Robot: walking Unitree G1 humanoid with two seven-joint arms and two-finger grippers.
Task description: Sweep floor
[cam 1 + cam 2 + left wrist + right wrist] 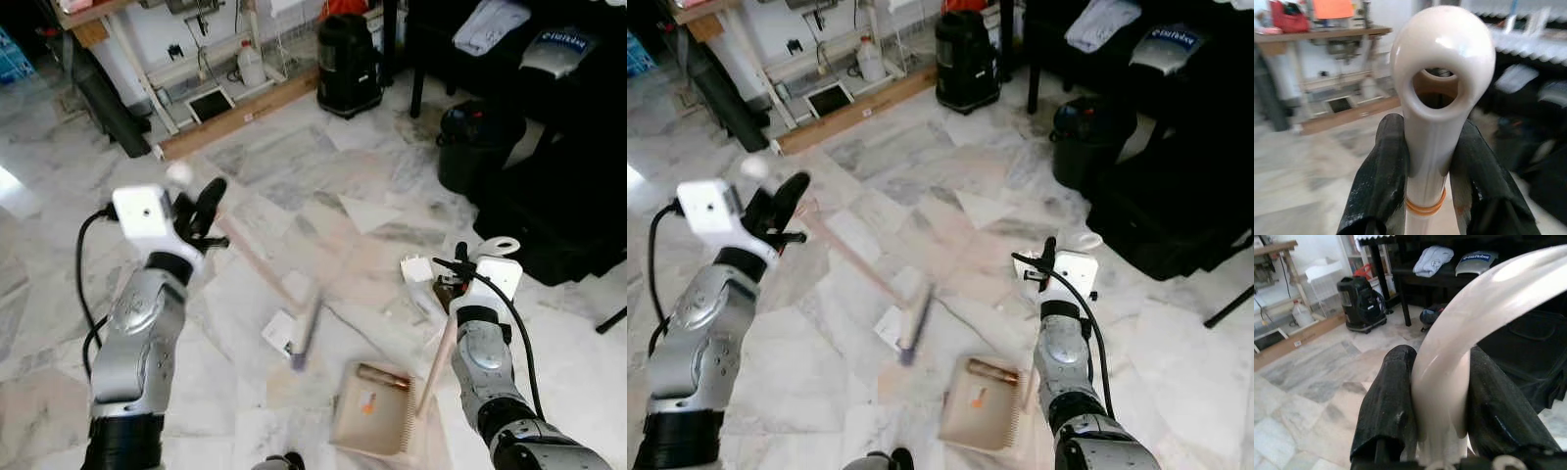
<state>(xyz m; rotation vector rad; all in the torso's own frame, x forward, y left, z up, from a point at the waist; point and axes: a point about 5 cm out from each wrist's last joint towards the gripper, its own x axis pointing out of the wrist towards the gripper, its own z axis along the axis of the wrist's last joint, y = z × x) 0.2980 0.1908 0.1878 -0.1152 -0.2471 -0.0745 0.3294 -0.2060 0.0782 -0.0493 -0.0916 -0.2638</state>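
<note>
From where I stand, the left gripper (1427, 171) pinches the top of the one broom (263, 269) just under its hanging loop; its blurred bristle end sits on the marble floor (294, 166) left of the dustpan (372, 411). One dustpan, its long pale handle (1449, 377) clamped between the right gripper (1442, 406) fingers. Both look like light, stiff, smooth plastic, likely to twist in a loose grip. Three paper scraps (416, 268) lie near the dustpan.
</note>
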